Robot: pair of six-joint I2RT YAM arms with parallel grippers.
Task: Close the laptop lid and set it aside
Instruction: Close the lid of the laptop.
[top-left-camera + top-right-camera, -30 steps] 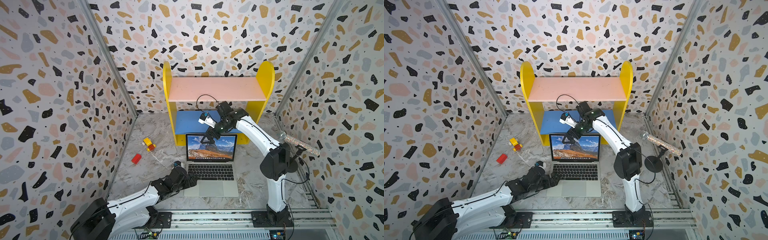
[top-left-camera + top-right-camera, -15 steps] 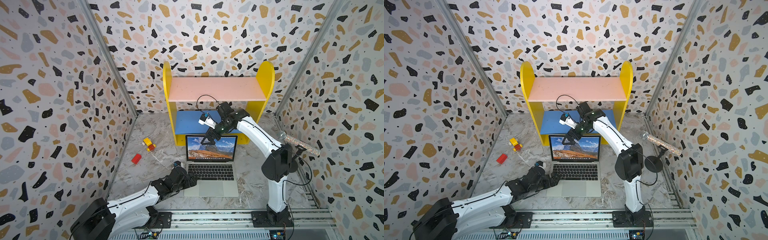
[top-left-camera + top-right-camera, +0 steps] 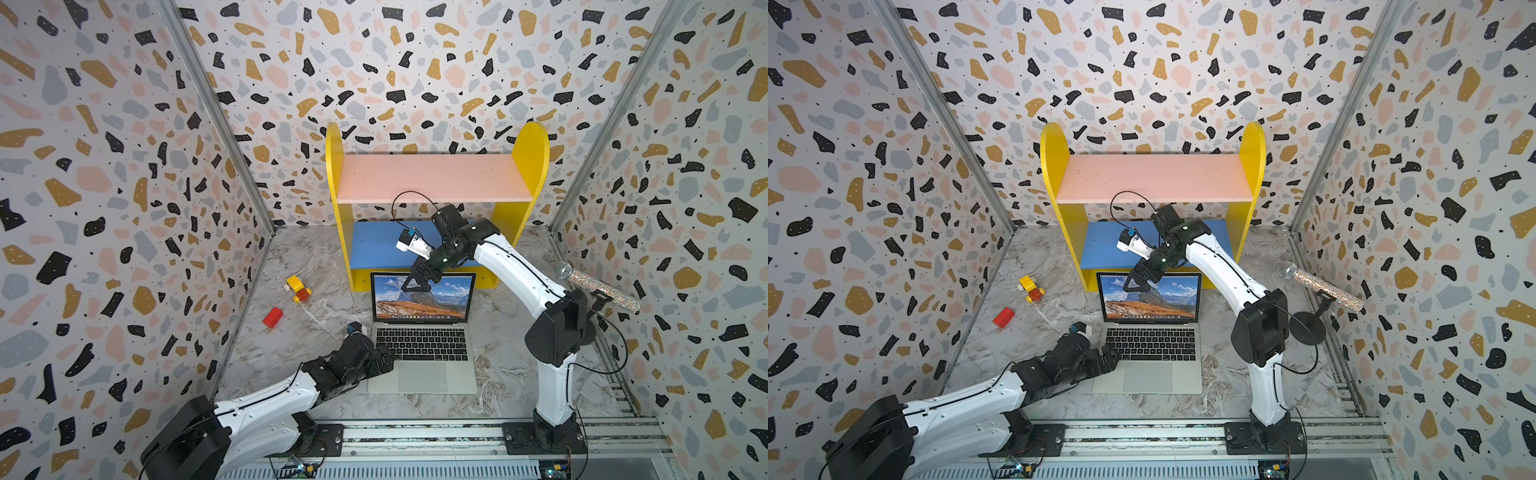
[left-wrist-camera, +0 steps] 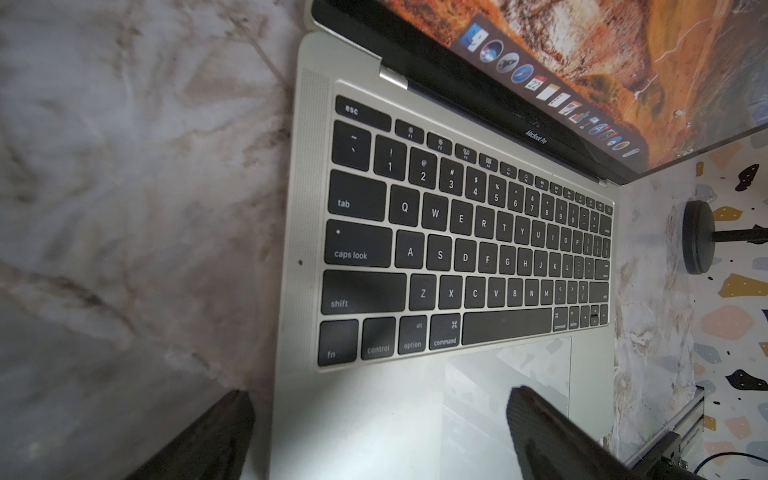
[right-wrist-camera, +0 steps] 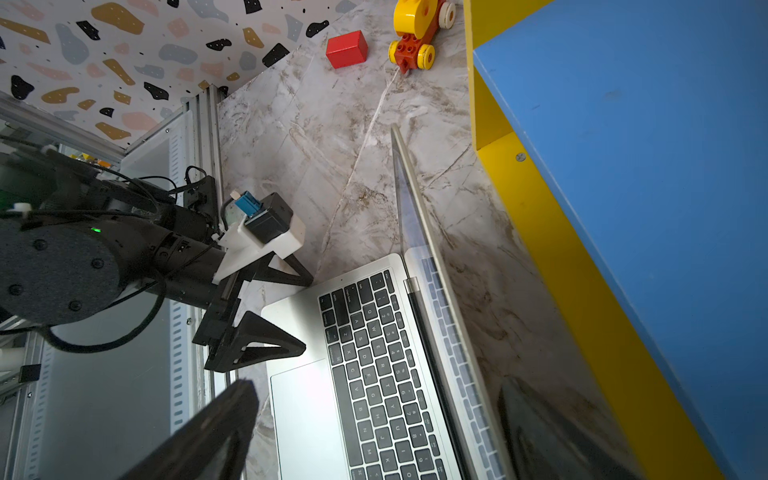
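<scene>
**Right arm settles over the open lid.** Over the past second the right gripper (image 3: 415, 284) has crept a little further across the top edge of the lid (image 3: 440, 305). Its fingers (image 5: 216, 432) are spread, one on the screen side and one behind, with the thin edge between them. Which finger touches the lid cannot be told.

The lid itself has tipped slightly forward. It stands open, its screen lit with a mountain scene. The laptop (image 3: 422, 378) sits where it was, in the middle of the table (image 3: 286, 353), with its back just in front of the shelf (image 3: 432, 178).

The left gripper (image 3: 384, 361) has not shifted. It lies low at the left front of the base with its fingers (image 4: 548, 432) spread wide, one above the trackpad and one out over the marble. It holds nothing.

The closing has just begun. The right arm looks to be tipping the lid forward onto the keyboard, and the left seems placed to steady the base. Setting the laptop aside is still to come.

The count:
- one laptop
- two arms
- one shelf with two boards, pink above blue
- one red block (image 3: 272, 318)
- one toy car (image 3: 298, 288)
- one microphone (image 3: 594, 286) on a stand by the right wall
</scene>
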